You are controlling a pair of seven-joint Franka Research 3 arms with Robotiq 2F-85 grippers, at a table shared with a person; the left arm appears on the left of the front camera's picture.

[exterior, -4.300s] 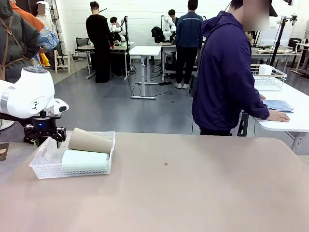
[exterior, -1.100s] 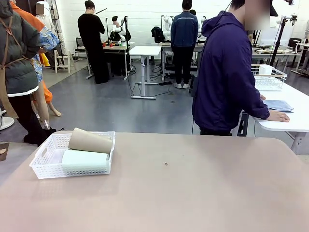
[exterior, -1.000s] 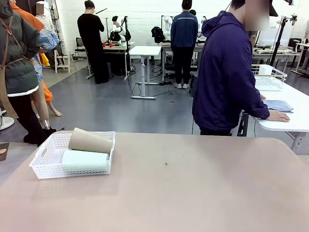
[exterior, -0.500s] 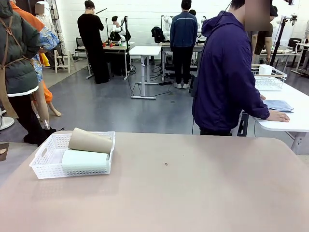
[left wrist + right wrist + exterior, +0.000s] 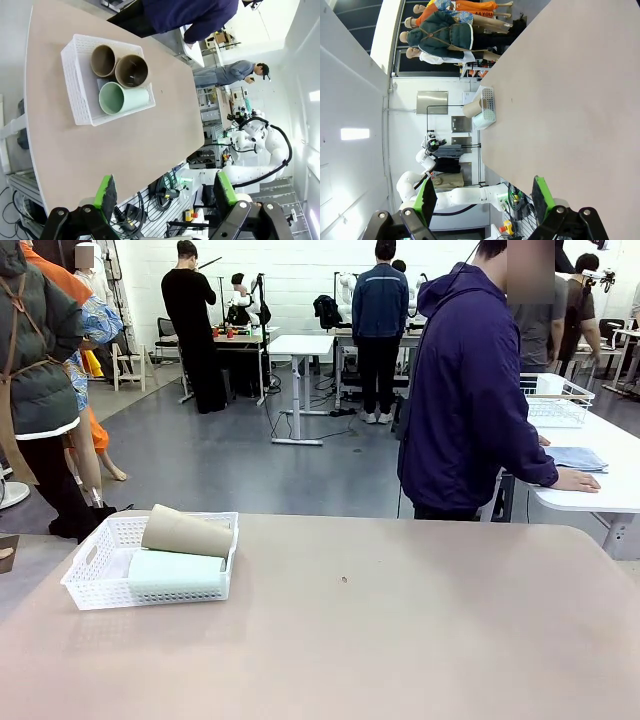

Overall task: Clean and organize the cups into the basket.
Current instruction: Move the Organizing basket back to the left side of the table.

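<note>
The white lattice basket [image 5: 120, 592] stands at the table's left end. A tan cup [image 5: 185, 532] lies on its side in it, resting over a pale mint cup [image 5: 175, 570]. From high above, the left wrist view shows the basket [image 5: 75, 82] holding two tan cups [image 5: 102, 60] [image 5: 131, 71] and the mint cup [image 5: 122, 98], mouths toward the camera. My left gripper [image 5: 165, 190] is open and far above the table. My right gripper [image 5: 485, 196] is open too, well away from the basket [image 5: 488, 100], with nothing between its fingers.
A person in a purple jacket [image 5: 465, 390] stands at the far side, turned away, one hand on the neighbouring white table. That table carries a metal wire basket [image 5: 555, 400] and a blue cloth [image 5: 578, 457]. The tan tabletop [image 5: 400, 640] stretches right of the basket.
The left arm stood behind the basket 4.3 s ago and has since left the front view. Basket and cups have not moved. People in the background have shifted.
</note>
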